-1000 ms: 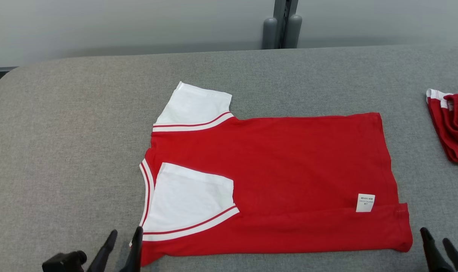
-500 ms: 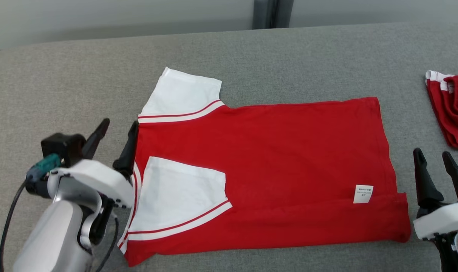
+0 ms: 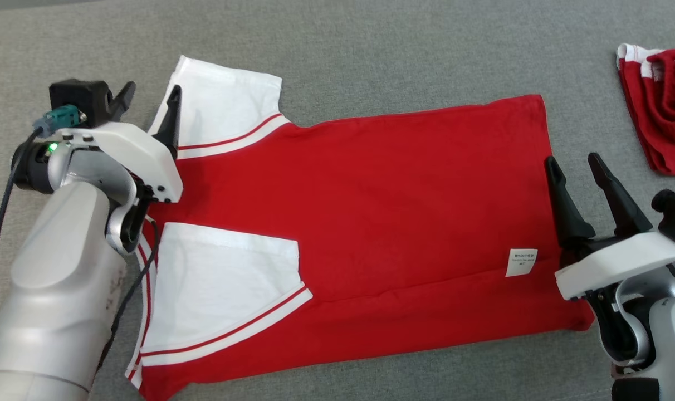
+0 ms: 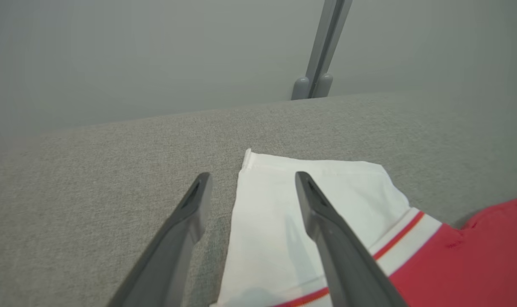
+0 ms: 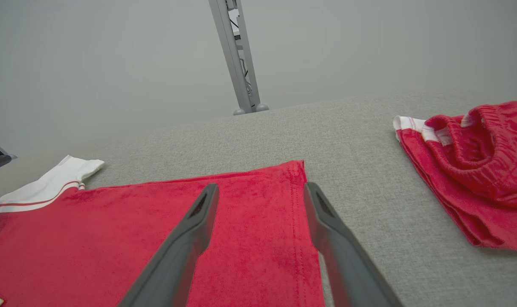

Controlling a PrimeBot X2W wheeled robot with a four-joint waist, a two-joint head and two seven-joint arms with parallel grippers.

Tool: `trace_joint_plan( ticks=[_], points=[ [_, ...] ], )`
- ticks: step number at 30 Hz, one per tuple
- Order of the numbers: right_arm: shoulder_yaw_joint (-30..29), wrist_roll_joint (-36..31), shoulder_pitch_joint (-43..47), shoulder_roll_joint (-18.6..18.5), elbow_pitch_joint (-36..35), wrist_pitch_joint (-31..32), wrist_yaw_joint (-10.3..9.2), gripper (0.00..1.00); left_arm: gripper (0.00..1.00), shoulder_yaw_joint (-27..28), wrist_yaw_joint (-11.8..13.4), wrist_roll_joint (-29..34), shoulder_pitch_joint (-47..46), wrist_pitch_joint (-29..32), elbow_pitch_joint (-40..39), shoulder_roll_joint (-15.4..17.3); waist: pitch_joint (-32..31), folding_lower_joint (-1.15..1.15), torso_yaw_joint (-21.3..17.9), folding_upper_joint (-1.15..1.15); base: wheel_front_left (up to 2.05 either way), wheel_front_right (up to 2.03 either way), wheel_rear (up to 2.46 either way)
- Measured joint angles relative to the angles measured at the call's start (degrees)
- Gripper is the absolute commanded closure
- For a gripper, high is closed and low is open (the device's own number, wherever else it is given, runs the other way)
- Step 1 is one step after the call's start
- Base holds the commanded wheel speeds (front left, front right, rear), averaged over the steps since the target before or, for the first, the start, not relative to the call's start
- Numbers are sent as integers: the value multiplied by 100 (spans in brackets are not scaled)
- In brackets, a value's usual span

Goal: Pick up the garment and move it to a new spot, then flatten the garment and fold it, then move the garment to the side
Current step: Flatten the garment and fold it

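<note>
Now one red garment (image 3: 399, 223) lies spread flat in the middle of the grey padded table (image 3: 371, 50), its collar end toward the robot's left and its hem toward the right. It has two white sleeves, each with a red stripe: the far sleeve (image 3: 220, 106) sticks out onto the grey surface, and the near sleeve (image 3: 220, 289) is folded inward and lies on top of the red body. One small white label (image 3: 521, 262) is seen on the cloth near the hem. Two grippers are over the garment, and both hold nothing. The left gripper (image 3: 152, 89) has its two fingers spread wide across the outer edge of the far sleeve, one finger above the white cloth and one above the bare table; whether the tips touch the cloth I cannot tell. The right gripper (image 3: 572, 160) also has its fingers spread wide, standing across the hem, one finger over the red cloth and one over the grey surface. A second red piece, a crumpled bundle (image 3: 660, 111) with white trim, lies at the right edge, well apart from the garment. One grey post (image 4: 322, 47) stands behind the table's far side.
</note>
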Motion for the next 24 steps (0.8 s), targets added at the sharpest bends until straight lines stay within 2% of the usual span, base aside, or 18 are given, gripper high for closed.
trace_joint_plan(
  ticks=[7,11,21,22,23,24],
  points=[
    [469,126,-515,-219,25,-69,0,0,0,-212,-52,213,-917,546,905,180,404,0,-265,0,0,0,0],
    [613,226,-633,-304,79,-129,0,0,0,-266,-52,241,-1376,777,1249,163,582,0,-368,0,0,0,0],
    [765,345,-865,-442,141,-199,0,0,0,-485,-59,380,-1890,1015,1898,186,736,0,-545,0,0,0,0],
    [773,349,-887,-449,141,-218,0,0,3,-572,-102,457,-1923,1027,1958,197,744,0,-559,0,0,0,0],
    [799,357,-912,-470,140,-227,0,0,55,-701,-201,559,-2006,1113,2072,204,757,0,-585,0,0,0,0],
    [809,361,-923,-474,140,-229,0,0,74,-737,-219,567,-2034,1109,2108,204,764,0,-595,0,0,0,0]
  ],
)
